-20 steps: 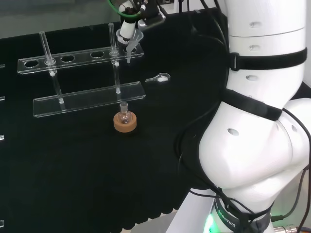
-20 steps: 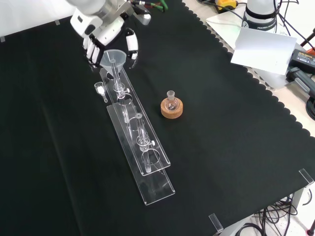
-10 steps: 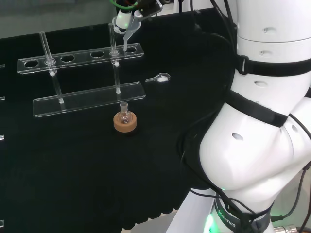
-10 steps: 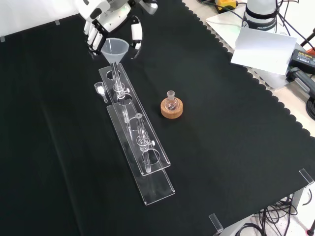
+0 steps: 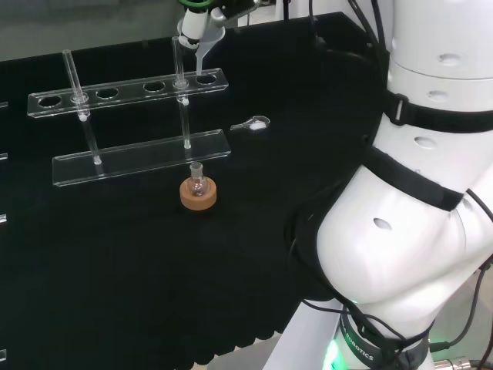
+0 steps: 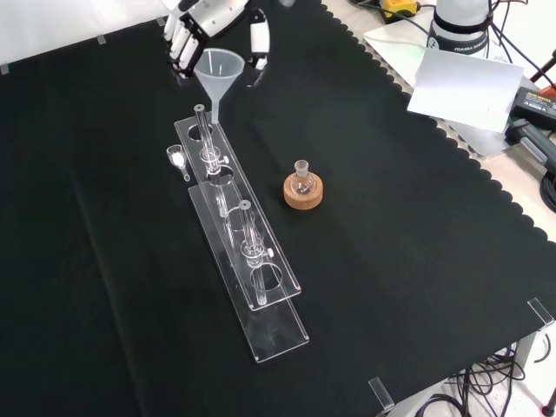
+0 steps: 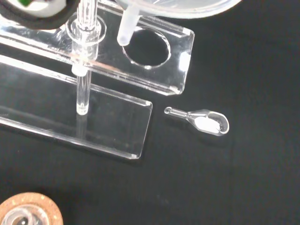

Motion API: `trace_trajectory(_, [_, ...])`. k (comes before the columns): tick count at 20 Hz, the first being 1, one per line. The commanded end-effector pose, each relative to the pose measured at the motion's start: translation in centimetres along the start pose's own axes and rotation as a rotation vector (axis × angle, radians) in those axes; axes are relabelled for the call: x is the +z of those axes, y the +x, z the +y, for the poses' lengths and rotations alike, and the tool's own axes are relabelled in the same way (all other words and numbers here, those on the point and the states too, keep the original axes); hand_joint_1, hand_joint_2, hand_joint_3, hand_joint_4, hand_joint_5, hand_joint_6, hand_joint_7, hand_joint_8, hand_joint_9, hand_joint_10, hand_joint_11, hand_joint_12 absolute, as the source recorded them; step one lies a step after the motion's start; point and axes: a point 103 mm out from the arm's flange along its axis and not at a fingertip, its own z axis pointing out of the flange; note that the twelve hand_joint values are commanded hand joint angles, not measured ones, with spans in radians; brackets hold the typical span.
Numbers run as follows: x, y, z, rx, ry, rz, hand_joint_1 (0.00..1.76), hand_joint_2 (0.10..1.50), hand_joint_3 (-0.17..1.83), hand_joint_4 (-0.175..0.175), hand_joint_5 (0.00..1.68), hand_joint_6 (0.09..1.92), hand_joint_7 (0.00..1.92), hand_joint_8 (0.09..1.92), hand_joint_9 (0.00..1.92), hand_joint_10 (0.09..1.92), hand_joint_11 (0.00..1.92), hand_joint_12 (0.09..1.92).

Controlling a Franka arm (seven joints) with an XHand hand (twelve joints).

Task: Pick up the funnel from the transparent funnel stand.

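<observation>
Fingers of the robot hand (image 6: 208, 22) curl around the funnel (image 6: 217, 71), holding it just above the clear stand (image 6: 252, 252) on the table (image 6: 417, 261).

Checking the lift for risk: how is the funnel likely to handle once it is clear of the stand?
The funnel, in the hand, looks thin and translucent, so probably light and stiff. Its wide cone over a narrow stem suggests it would tip if set down upright. In the wrist view the stem tip hangs just above the stand hole, so a sideways move might knock it.
</observation>
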Motion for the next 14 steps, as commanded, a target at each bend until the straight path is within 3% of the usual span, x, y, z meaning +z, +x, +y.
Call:
trace_trajectory(1, [-0.1,0.7,-2.6,0.022,0.015,-0.009,0.8,0.72,0.54,-0.023,0.62,0.57,0.53,0.68,0.79,0.5,0.65,1.29])
trace_trajectory(14, [2.7,3.5,-8.2,0.054,0.052,-0.015,0.79,0.72,0.54,-0.021,0.62,0.6,0.53,0.68,0.8,0.5,0.65,1.29])
